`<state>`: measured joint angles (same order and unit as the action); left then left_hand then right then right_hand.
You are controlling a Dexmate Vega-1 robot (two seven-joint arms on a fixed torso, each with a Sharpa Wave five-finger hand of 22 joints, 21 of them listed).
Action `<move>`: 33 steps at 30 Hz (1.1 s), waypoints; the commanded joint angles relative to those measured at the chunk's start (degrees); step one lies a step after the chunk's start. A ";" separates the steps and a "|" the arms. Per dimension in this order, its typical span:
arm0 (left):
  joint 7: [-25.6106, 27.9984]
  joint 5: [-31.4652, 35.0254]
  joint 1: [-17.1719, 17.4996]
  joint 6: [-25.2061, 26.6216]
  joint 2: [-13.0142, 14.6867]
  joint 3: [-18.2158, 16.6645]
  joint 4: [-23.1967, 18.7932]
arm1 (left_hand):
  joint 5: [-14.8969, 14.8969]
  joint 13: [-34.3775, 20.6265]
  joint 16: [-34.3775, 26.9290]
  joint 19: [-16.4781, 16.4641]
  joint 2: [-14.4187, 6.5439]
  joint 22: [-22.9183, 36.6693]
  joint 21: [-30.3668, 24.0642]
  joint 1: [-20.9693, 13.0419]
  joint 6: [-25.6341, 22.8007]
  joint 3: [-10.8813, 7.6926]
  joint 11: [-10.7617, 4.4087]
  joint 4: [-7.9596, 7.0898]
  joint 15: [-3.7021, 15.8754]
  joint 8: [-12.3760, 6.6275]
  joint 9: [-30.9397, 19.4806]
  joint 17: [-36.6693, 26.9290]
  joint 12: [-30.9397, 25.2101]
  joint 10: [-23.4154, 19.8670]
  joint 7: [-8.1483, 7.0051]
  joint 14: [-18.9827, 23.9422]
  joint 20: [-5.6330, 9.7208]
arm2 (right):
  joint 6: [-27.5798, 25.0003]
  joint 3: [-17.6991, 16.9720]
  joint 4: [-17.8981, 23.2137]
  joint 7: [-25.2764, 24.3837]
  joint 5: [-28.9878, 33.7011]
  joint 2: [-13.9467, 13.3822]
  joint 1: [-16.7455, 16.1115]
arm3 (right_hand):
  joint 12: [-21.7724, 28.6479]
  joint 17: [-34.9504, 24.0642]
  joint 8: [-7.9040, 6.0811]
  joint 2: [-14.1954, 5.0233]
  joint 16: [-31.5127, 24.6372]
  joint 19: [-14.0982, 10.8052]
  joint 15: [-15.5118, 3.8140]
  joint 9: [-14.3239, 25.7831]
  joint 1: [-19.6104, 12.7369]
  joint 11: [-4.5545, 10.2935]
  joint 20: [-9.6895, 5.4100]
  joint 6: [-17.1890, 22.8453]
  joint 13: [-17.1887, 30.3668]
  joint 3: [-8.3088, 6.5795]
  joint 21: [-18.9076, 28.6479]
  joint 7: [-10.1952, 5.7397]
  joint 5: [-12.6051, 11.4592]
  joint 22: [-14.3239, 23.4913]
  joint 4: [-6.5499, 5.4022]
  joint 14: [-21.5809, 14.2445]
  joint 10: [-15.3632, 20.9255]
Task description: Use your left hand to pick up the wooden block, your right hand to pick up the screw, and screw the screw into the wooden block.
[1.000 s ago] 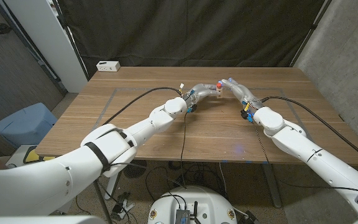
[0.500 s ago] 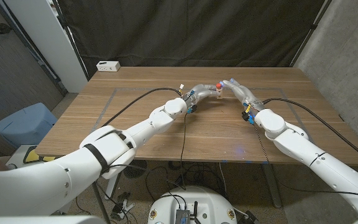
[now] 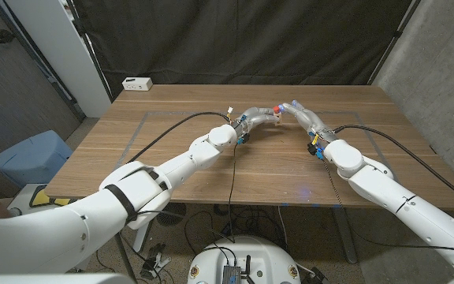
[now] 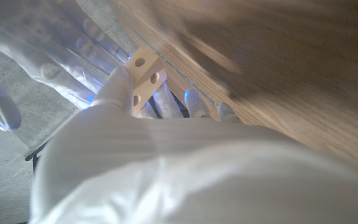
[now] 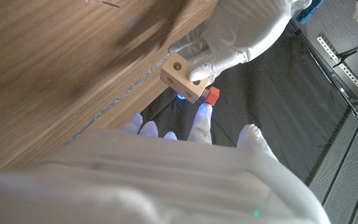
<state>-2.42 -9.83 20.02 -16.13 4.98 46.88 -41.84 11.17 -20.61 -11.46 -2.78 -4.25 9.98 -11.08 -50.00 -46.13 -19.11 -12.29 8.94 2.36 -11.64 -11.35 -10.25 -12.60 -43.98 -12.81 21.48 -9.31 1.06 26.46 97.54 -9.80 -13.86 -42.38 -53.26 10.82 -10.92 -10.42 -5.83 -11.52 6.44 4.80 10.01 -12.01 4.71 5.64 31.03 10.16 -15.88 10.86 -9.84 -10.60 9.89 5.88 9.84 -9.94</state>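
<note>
Two hands meet over the table, block to screw

Both hands are raised above the far middle of the table [image 3: 211, 170], fingertips nearly touching. The left hand [image 3: 252, 117] grips the block [image 4: 144, 76], a small pale wooden piece with round holes in its faces; in the left wrist view a finger presses across one side while the other faces stay bare. From the right wrist view the block [image 5: 183, 76] sits just beyond the right hand's fingertips, one hole turned toward them.

The right hand [image 3: 299, 113] is open, with the screw [image 5: 211, 96] at its fingertips: only its red head shows, tucked just beside and below the block. The shank is hidden, so I cannot tell whether it has entered a hole.

As a judgement, the block should be light, stiff and fairly grippy, safe to squeeze firmly on two opposite faces, provided the target hole is left uncovered. The screw looks small and light, likely smooth plastic, and easy to fumble; it is best held by its red head, thumb against a finger, so it can be rolled. Slight misalignment would probably jam it or tip it out.
</note>
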 commanded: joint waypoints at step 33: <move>-1.29 -0.69 -2.89 -3.10 -3.05 0.12 8.29 | 0.41 -0.30 -0.07 -0.29 -0.23 0.27 -0.27 0.06 -2.89 -0.14 -0.04 -0.17 2.79 -0.22 -0.17 -0.12 0.06 -0.57 0.71 0.42 -0.11 | -2.29 1.46 3.42 0.45 3.67 -0.70 0.01 | 0.37 -0.13 -0.50 -0.62 -0.30 -0.29 -0.67 0.18 0.00 0.41 -0.23 1.19 0.10 -0.44 0.32 0.51 -0.01 0.01 0.54 8.41 -2.14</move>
<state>-3.28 -10.34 18.29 -18.20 2.99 46.85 -36.60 11.25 -20.72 -11.47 -2.78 -4.25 9.98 -11.08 -50.00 -46.20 -19.05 -12.50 9.00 2.36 -11.69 -11.31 -10.25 -12.54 -44.19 -12.89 21.48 -9.31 -1.24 28.26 100.60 -8.67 -10.74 -43.04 -53.07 10.82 -10.94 -10.88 -5.83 -11.52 6.23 4.80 10.11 -12.01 4.71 5.43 31.64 10.16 -16.11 10.86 -9.22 -10.60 9.89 6.11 9.84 -9.94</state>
